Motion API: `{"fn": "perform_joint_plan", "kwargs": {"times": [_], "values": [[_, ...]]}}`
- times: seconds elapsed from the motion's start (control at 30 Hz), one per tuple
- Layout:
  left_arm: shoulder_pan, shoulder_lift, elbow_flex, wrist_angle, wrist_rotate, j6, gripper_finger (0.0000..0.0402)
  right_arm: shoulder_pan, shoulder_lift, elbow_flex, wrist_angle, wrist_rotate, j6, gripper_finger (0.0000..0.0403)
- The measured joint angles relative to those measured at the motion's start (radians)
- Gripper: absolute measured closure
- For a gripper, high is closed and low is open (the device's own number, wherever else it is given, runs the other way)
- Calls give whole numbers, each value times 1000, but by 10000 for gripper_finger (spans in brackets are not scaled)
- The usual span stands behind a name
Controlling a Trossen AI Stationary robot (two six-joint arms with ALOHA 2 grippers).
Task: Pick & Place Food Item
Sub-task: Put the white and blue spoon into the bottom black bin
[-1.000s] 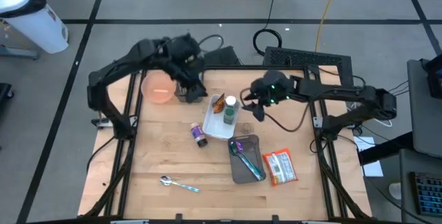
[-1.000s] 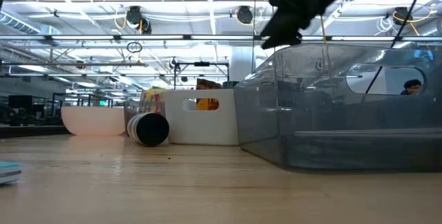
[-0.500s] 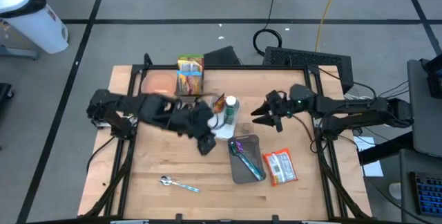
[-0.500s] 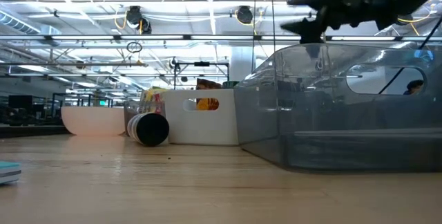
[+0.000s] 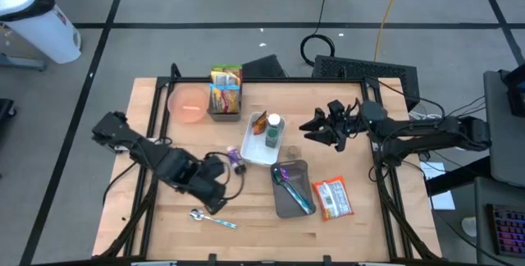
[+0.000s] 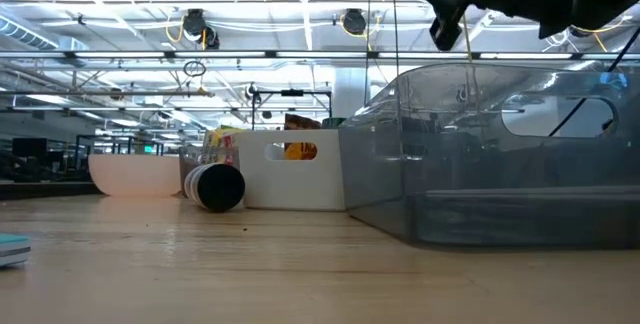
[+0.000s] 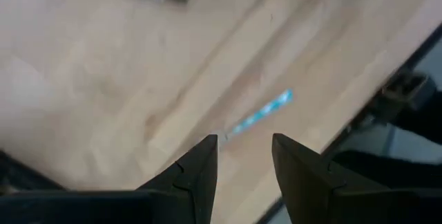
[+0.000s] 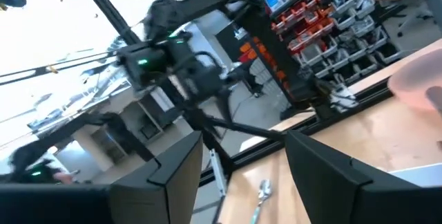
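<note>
A red-orange food packet [image 5: 332, 199] lies flat near the table's near right. A box of snack bars [image 5: 224, 90] stands at the far side beside a pink bowl [image 5: 189, 103]. My left gripper [image 5: 220, 197] is open and empty, raised over the near left part of the table, just beyond a spoon [image 5: 212, 217]; its wrist view [image 7: 245, 141] shows the spoon's blue handle [image 7: 261, 112] ahead of the fingertips. My right gripper [image 5: 307, 129] is open and empty, raised above the table right of the white tray [image 5: 248, 146]; it also shows in the low view [image 6: 445, 9].
The white tray holds a bottle [image 5: 272, 131] and an orange item. A small purple bottle [image 5: 236, 162] lies on its side next to it. A clear grey container [image 5: 292, 190] holds utensils. The wood near the table's near edge is bare.
My left gripper has swung from the snack box by the bowl toward the table's near edge and down, ending by the spoon; the box now shows uncovered. My right gripper has drawn back a little toward the table's right edge.
</note>
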Motion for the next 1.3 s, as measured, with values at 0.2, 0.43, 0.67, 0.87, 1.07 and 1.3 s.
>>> {"fn": "perform_joint_plan", "kwargs": {"times": [0.2,0.43,0.67,0.87,1.07,1.3], "values": [[-83,-222,-383,315,61,-113,256,151,23,0,-2,254,-50,202],[-255,-483,-760,598,44,-304,256,337,161,4,90,626,-55,202],[-430,-609,-1013,794,7,-482,256,458,373,88,241,800,-4,202],[-521,-609,-1181,1079,-83,-597,256,492,503,218,257,860,-16,202],[-537,-610,-1271,1167,-242,-692,256,491,543,280,254,855,-52,202],[-524,-598,-1337,1202,-272,-773,256,465,530,282,262,778,-52,202]]}}
